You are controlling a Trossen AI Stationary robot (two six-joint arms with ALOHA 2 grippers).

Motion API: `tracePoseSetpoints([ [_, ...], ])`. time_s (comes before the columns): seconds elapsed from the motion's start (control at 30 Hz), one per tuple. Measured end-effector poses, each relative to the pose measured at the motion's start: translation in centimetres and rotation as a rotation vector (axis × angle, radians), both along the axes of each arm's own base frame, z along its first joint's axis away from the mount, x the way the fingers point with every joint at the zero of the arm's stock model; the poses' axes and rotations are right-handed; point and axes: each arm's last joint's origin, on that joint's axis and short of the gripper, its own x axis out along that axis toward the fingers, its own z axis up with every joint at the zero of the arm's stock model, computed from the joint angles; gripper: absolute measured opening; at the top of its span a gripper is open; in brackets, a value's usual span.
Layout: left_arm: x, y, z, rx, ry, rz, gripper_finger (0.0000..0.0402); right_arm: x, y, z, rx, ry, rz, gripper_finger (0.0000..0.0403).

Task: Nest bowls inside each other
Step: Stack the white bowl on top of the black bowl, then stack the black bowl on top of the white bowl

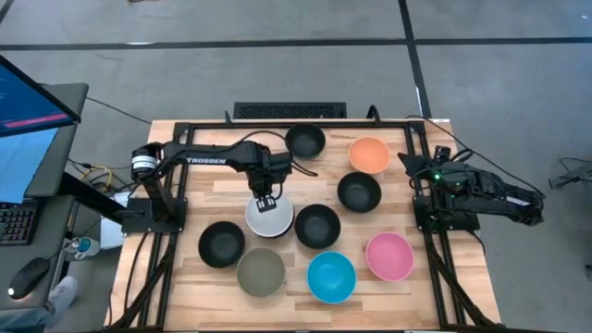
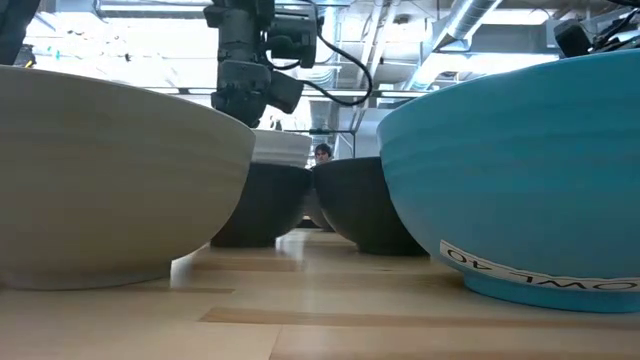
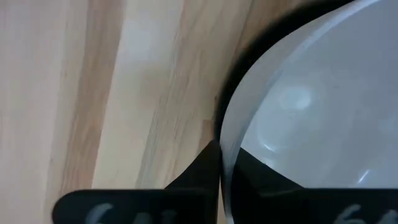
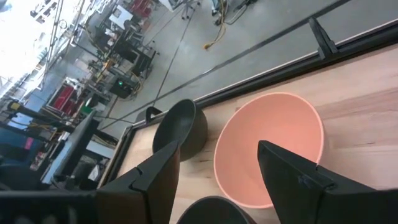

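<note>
The white bowl (image 1: 269, 218) stands mid-table, apparently nested in a black bowl (image 2: 262, 205), whose dark rim (image 3: 245, 56) shows around it. My left gripper (image 1: 266, 201) is above the white bowl's far rim, shut on it. Four more black bowls (image 1: 305, 141) (image 1: 359, 191) (image 1: 317, 226) (image 1: 221, 244), an orange (image 1: 369, 154), pink (image 1: 388, 255), blue (image 1: 331, 277) and grey-olive bowl (image 1: 260, 273) each rest on their bases on the table. My right gripper (image 4: 217, 180) waits open at the table's right side, facing the orange bowl (image 4: 267, 143). My left gripper (image 3: 225, 152) pinches the white bowl's rim (image 3: 222, 134) on its far side. One finger (image 3: 267, 180) is inside the bowl and one (image 3: 189, 180) outside. The fingers come from above, pointing down. The bowl sits upright and level.
The grey-olive bowl (image 2: 100, 180) and blue bowl (image 2: 520, 170) stand closest to the near edge. A black frame (image 1: 180, 185) runs along the table's left, right and far sides. Bare wood lies left of the white bowl. A person (image 2: 322, 153) shows far behind the table.
</note>
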Motion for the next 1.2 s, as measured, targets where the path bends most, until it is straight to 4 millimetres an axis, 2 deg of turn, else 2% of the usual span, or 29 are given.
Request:
tracePoseSetpoints([
  [0.23, 0.0, 0.1, 0.0, 0.046, 0.004, 0.004, 0.0057, 0.0, 0.1, 0.0, 0.009, 0.0, 0.023, 0.024],
  [0.77, 0.0, -0.2, 0.4, 0.05, 0.005, -0.143, 0.0219, -0.1, 0.1, -0.4, 0.015, 0.042, 0.022, 0.024],
  [0.83, 0.0, 0.0, 1.6, 0.111, 0.034, -0.172, 0.0231, -0.1, 0.1, -0.5, 0.016, 0.051, 0.021, 0.024],
  [0.93, 0.3, 0.7, 4.7, 0.216, 0.014, -0.204, 0.0244, -0.2, 0.1, -0.5, 0.016, 0.057, 0.019, 0.024],
  [1.07, 1.3, 2.4, 9.1, 0.367, -0.175, -0.172, 0.0252, -0.2, 0.1, -0.5, 0.015, 0.057, 0.019, 0.024],
  [1.2, 2.4, 4.0, 9.7, 0.644, -0.167, -0.266, 0.0249, -0.2, 0.1, -0.5, 0.014, 0.056, 0.016, 0.024],
])
